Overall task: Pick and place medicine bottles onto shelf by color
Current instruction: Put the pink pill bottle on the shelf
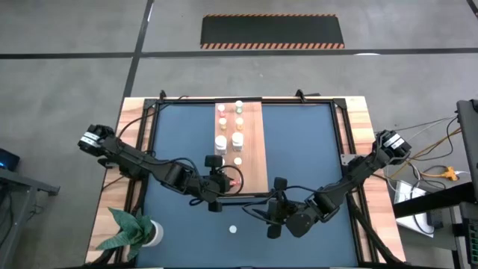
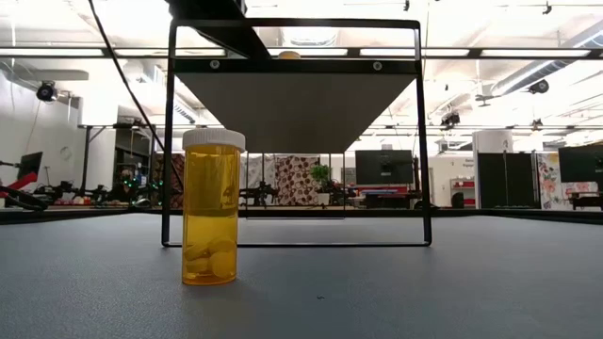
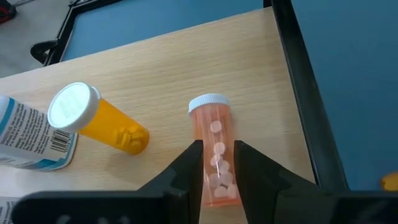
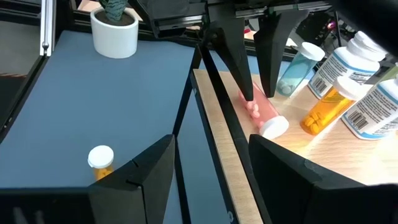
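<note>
1. Progress looks decent: the long light-brown wooden shelf board already carries a bunch of small bottles along its far and middle stretch, though I can't really read their colour order from above. In the left wrist view a yellow-orange bottle with a white cap stands upright on the board, right by a white labelled bottle.

2. The left gripper is at the near end of the shelf, jaws on either side of a pink see-through pill bottle with a white cap that's lying flat on the wood. They look closed against its sides, so I'd call that gripped.

3. Still left: a lone amber bottle with a white cap stands upright on the dark mat, off the shelf's near end.

4. The right gripper hangs just off the shelf's near end too, jaws apart, holding nothing.

5. Other stuff: a white pot with a green plant sits well to the left arm's side of the shelf, out of the way. My guess is the real crowding is the two arms so close together at that near end.
</note>
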You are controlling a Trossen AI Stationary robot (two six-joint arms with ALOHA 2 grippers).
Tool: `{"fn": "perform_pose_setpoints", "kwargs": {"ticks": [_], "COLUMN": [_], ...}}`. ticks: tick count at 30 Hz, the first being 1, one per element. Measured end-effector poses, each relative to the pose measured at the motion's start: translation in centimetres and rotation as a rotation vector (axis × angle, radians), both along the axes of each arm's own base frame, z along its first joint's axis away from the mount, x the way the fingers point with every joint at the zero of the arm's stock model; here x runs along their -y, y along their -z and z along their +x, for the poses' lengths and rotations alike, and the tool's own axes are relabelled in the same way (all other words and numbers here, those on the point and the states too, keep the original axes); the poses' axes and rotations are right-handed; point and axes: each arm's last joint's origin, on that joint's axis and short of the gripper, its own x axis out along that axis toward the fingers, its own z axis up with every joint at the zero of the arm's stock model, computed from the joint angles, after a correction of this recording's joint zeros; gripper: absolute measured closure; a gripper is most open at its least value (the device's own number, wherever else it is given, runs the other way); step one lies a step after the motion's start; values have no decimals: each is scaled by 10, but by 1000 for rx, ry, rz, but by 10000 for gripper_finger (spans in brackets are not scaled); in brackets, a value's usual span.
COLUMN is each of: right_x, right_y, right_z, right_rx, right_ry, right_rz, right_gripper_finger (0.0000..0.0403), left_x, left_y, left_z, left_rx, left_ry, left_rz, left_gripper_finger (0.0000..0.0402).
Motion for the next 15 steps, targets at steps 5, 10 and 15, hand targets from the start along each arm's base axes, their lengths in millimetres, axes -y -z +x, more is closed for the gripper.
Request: {"fn": "perform_pose_setpoints", "kwargs": {"ticks": [5,10,15], "right_x": [0,0,0], "right_y": [0,0,0], "right_z": [0,0,0], "right_rx": [-5,-7,-8], "right_ry": [-9,-12,-16], "right_rz": [-20,-29,-35], "right_gripper_finger": [205,205,205], "left_x": [0,0,-1], "left_y": [0,0,-1], "left_z": [0,0,1], "left_rx": [5,5,6], "left_ry": [-11,-13,-15], "left_rz": [-14,-17,-17], "left_gripper_finger": [323,295,263]}}
